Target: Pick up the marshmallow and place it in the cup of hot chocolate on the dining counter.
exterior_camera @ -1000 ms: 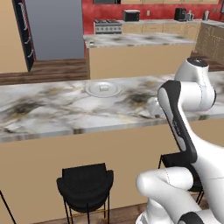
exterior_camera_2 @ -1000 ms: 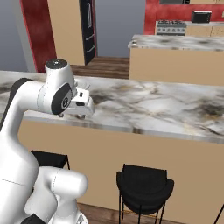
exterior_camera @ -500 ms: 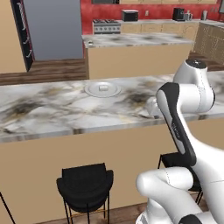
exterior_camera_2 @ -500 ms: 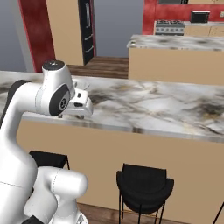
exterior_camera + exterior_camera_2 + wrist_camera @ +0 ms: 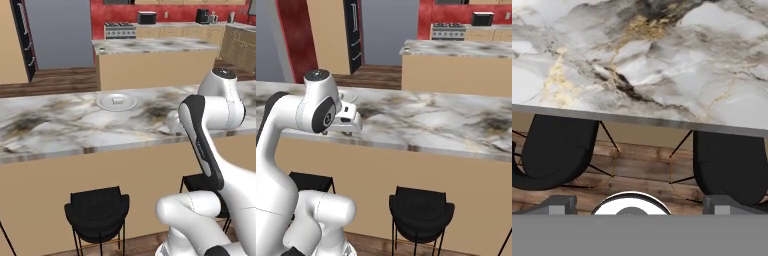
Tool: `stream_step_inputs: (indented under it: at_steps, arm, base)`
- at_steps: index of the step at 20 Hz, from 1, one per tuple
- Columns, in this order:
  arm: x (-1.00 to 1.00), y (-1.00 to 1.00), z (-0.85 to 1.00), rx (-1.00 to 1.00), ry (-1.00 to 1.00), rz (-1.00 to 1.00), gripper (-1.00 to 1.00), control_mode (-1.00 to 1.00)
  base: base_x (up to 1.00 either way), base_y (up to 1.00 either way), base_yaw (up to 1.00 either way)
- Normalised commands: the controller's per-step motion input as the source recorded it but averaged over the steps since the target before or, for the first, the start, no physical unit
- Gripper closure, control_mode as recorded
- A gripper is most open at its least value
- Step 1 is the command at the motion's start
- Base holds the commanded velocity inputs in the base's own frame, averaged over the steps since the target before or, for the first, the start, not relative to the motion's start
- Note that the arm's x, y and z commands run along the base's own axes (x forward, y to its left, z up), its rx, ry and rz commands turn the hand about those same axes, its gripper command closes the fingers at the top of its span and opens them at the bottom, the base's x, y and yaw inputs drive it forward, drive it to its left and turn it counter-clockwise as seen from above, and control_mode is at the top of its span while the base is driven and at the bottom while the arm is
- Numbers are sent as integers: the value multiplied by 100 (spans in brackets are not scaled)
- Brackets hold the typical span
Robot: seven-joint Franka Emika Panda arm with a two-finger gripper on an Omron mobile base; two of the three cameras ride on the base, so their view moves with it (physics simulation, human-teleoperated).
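Note:
The dining counter [image 5: 60, 125] runs across the left base view with its veined marble top. A round pale plate [image 5: 116, 102] sits on it, and a small white piece, the marshmallow [image 5: 118, 100], lies on the plate. My gripper [image 5: 345, 126] hangs over the counter's near edge, to the right of the plate and well short of it. In the hand view the gripper [image 5: 643, 204] is open, its fingertips [image 5: 559, 202] wide apart with nothing between them, above the counter [image 5: 662, 60] edge. The cup of hot chocolate is out of view.
Two black stools [image 5: 557, 150] [image 5: 729, 160] stand under the counter's near side over a wooden floor. A second marble island [image 5: 150, 46] stands behind, with a range and appliances against the red back wall. The plate [image 5: 349, 96] is partly hidden by my arm in the right base view.
The arm's upper joint has shifted slightly over the counter's edge. The gripper stays open and the plate has not moved.

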Motion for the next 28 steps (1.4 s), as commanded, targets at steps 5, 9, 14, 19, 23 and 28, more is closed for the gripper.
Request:
stream_step_inputs:
  at_steps: [5, 9, 14, 19, 23, 28]
  arm:
    - [0, 0, 0, 0, 0, 0, -100, 100]
    - [0, 0, 0, 0, 0, 0, -100, 100]
    - [0, 0, 0, 0, 0, 0, -100, 100]
    - [0, 0, 0, 0, 0, 0, -100, 100]
    - [0, 0, 0, 0, 0, 0, -100, 100]
    - [80, 0, 0, 0, 9, 15, -100, -100]
  base:
    - [49, 82, 0]
    - [100, 8, 28]
    - [82, 0, 45]
    - [65, 0, 39]
    - [80, 0, 21]
    - [20, 0, 3]
